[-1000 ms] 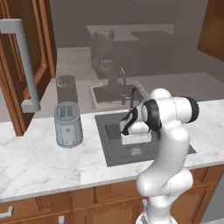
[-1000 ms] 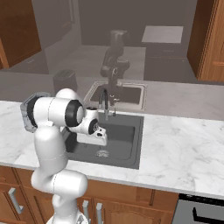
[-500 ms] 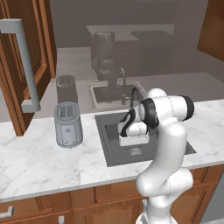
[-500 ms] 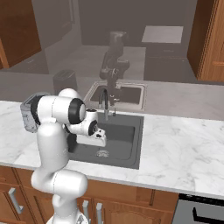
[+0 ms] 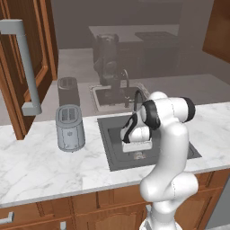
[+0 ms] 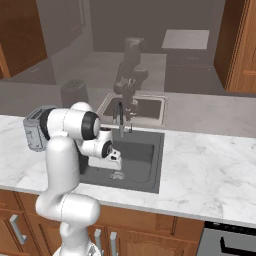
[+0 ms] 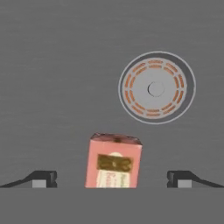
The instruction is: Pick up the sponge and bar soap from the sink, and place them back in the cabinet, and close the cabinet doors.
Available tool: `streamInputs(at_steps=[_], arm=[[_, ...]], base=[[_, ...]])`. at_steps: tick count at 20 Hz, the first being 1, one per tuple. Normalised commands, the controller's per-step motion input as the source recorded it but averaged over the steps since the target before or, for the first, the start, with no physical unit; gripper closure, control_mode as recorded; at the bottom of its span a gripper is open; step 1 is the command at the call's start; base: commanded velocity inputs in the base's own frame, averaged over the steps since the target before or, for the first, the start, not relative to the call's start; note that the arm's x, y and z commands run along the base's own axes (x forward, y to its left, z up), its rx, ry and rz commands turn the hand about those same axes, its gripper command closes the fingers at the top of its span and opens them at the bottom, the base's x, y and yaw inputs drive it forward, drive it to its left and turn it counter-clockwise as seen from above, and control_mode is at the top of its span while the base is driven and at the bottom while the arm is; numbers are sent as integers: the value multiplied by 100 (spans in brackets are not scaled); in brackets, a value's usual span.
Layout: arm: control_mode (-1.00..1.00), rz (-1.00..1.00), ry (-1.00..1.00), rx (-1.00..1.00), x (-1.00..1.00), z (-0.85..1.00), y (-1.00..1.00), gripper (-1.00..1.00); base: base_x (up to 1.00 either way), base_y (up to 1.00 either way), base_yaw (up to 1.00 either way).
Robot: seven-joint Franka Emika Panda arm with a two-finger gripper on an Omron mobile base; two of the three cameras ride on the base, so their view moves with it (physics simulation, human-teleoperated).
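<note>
Pincer [image 7: 112,179] is dropping lower into the sink [image 5: 112,134], jaws staying wide apart astride the bar soap [image 7: 113,162]; grasp is looking imminent.

Over the last second the white arm [image 5: 168,148] sinks, and its hand [image 5: 137,146] drops from near the faucet [image 5: 140,96] deeper into the sink [image 5: 114,155]. The forearm shifts only slightly, in both base views.
</note>
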Motion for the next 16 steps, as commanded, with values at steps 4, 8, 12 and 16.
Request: streamInputs(at_steps=[4,8,12,16], arm=[[-100,0,0,0,0,-21,0,-100],[-100,0,0,0,0,-19,0,-100],[-100,0,0,0,0,-17,0,-100],[-100,0,0,0,0,-12,0,-100]], base=[[0,0,0],[0,0,0],[0,0,0],[0,0,0]])
